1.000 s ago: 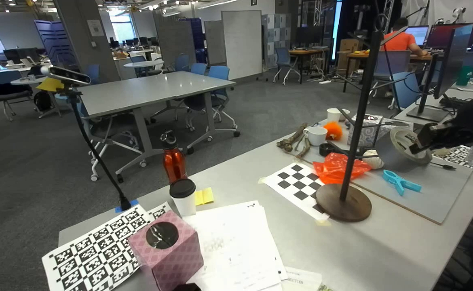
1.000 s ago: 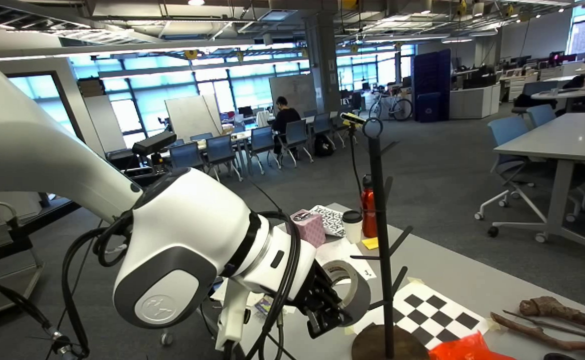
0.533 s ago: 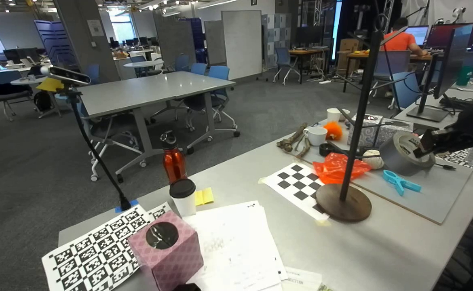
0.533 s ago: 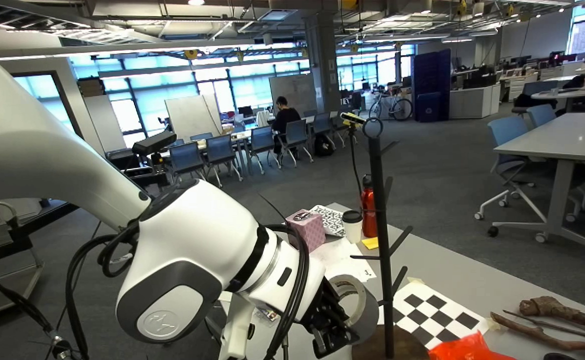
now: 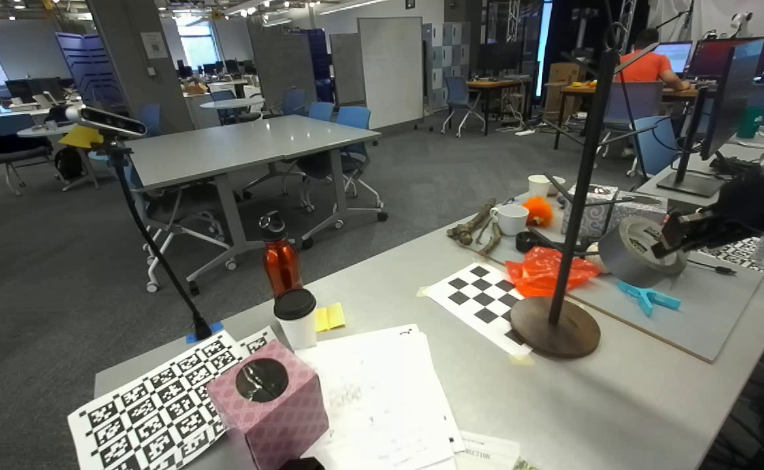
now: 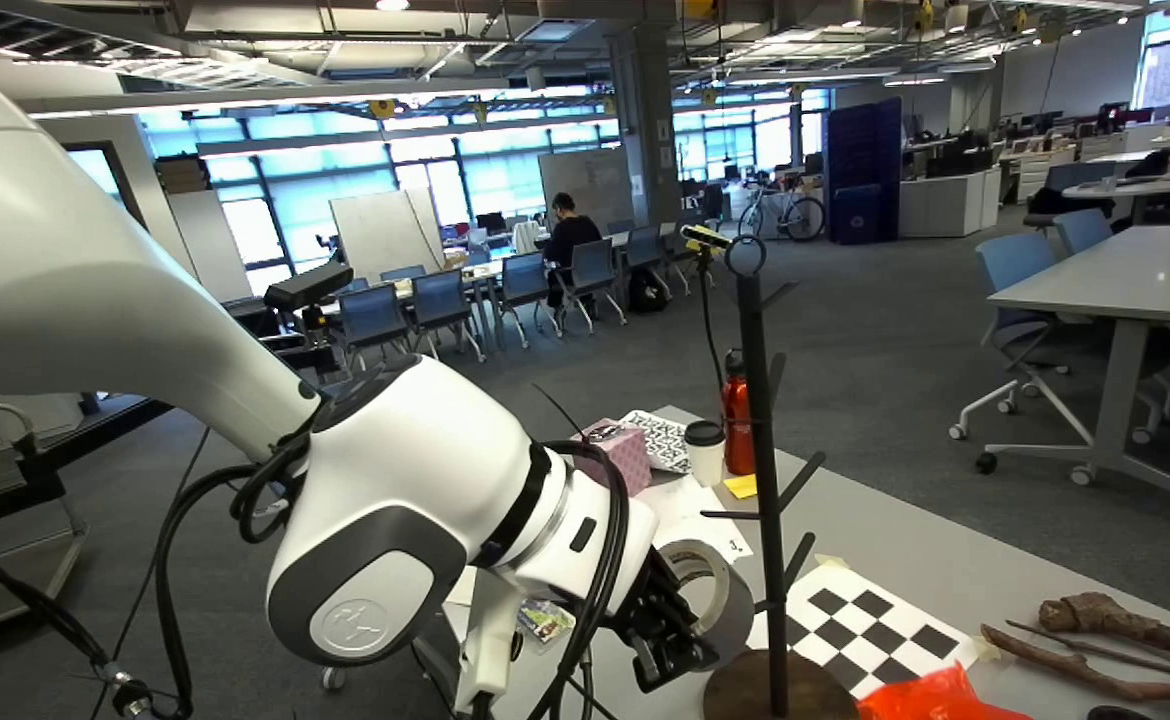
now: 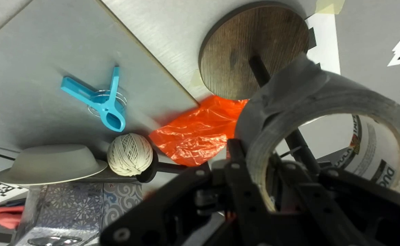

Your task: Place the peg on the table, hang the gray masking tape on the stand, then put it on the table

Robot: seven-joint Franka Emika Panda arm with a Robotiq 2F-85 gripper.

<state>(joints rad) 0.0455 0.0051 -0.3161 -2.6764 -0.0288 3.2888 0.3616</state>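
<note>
My gripper (image 7: 254,150) is shut on the wall of the gray tape roll (image 7: 285,92), one finger inside the ring and one outside. The roll is tilted and held in the air beside the stand; it shows in both exterior views (image 5: 617,251) (image 6: 735,610). The stand has a dark pole (image 6: 765,450) with thin branches and a round wooden base (image 5: 555,326). In the wrist view the pole passes behind the roll and shows through its ring. I cannot tell whether roll and branches touch. The blue peg (image 7: 109,106) lies on the gray board, partly covered by the roll in an exterior view (image 5: 650,300).
An orange plastic bag (image 7: 200,130) lies by the stand base (image 7: 234,44). A string ball (image 7: 130,153), a bowl (image 7: 53,162) and a patterned box (image 7: 73,208) stand behind the peg. A white mug (image 5: 510,219) and sticks (image 5: 473,225) lie farther back. A checkerboard sheet (image 5: 480,294) is taped down.
The gripper and the held roll have shifted, in one exterior view down then left toward the stand, in the other right toward the pole. The roll stays gripped. The peg and stand have not moved.
</note>
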